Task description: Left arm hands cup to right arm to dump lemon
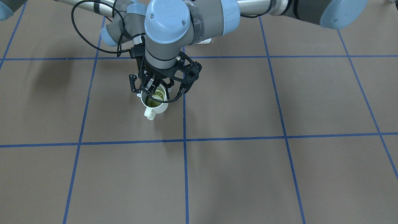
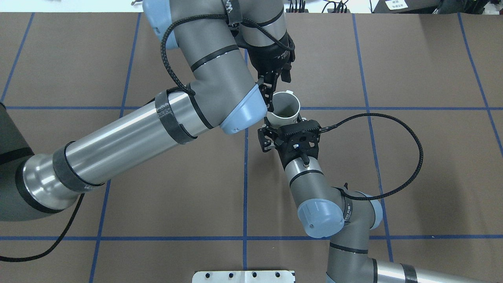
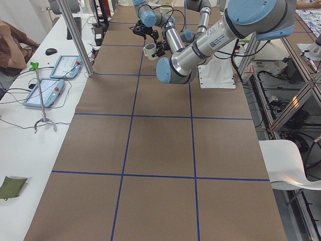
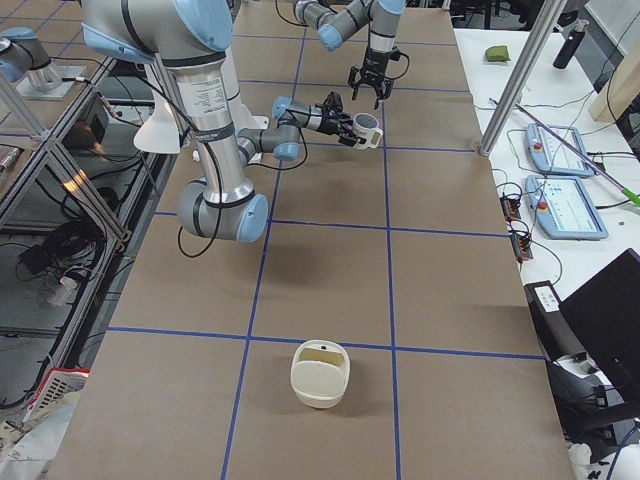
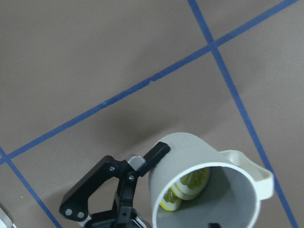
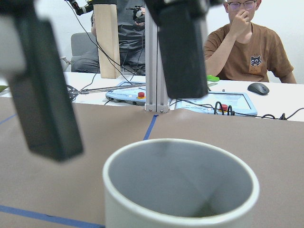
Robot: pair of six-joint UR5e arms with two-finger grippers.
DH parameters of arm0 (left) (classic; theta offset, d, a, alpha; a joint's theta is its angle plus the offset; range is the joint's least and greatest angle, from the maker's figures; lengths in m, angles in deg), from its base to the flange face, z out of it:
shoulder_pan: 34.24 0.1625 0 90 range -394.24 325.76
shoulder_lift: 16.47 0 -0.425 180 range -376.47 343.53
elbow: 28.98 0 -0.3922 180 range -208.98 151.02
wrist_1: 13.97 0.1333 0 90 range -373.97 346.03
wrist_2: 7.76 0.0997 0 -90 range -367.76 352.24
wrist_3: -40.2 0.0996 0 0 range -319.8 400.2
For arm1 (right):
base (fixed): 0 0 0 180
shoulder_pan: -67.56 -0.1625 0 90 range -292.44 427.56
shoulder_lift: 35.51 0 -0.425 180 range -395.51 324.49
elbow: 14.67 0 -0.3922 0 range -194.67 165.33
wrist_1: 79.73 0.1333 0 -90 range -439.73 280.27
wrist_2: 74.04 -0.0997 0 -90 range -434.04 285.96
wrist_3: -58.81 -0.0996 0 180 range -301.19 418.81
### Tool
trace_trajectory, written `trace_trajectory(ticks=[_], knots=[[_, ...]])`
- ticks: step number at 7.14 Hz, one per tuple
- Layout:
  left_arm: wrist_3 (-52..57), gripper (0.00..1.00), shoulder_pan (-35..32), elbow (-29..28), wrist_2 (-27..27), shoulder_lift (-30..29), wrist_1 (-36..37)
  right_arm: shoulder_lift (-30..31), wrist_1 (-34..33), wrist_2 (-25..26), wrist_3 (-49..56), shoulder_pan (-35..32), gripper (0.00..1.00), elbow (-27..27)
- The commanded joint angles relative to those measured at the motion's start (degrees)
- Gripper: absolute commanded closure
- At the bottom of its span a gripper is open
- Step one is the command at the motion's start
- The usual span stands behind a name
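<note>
One cup (image 2: 286, 109) stands upright, handle toward 12 o'clock, and carries the lemon (image 5: 194, 183), seen as two slices. Two grippers flank it in the overhead view. The left gripper (image 2: 277, 88) is at its 12 o'clock, fingers (image 2: 268, 96) spread wide over the rim, not gripping. The right gripper (image 2: 289, 125) is at 6 o'clock, pinching the cup's wall.

Cup (image 2: 283, 108): above the table (image 2: 393, 59), mouth up, handle towards the operators' side.
Lemon (image 1: 155, 96): inside the cup.
Right claw (image 2: 286, 122): on the cup's robot side, a finger against its wall.
Left claw (image 4: 374, 95): over the cup, seemingly just clear of the rim.
Tub (image 4: 320, 378): on the table, well apart, towards the robot's right end.
</note>
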Motion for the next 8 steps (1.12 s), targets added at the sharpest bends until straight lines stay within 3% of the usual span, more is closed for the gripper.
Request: trace_trajectory(ticks=[1,4,6,8], knots=[[0.7,0.00,-2.8,1.5,-0.1,0.1,0.1,1.0,1.1,0.2,0.6,-0.2,0.67,2.1],[5.0,0.00,-5.5,3.0,0.1,0.9,0.1,8.5,12.3,-0.5,6.7,-1.6,0.67,6.1],[8.3,0.00,-6.7,3.3,0.2,1.7,0.2,17.1,16.1,-6.2,6.7,-6.4,0.67,9.8],[16.4,0.00,-8.0,4.0,0.6,4.1,0.2,27.5,28.3,-14.7,6.7,-14.2,0.67,9.2]])
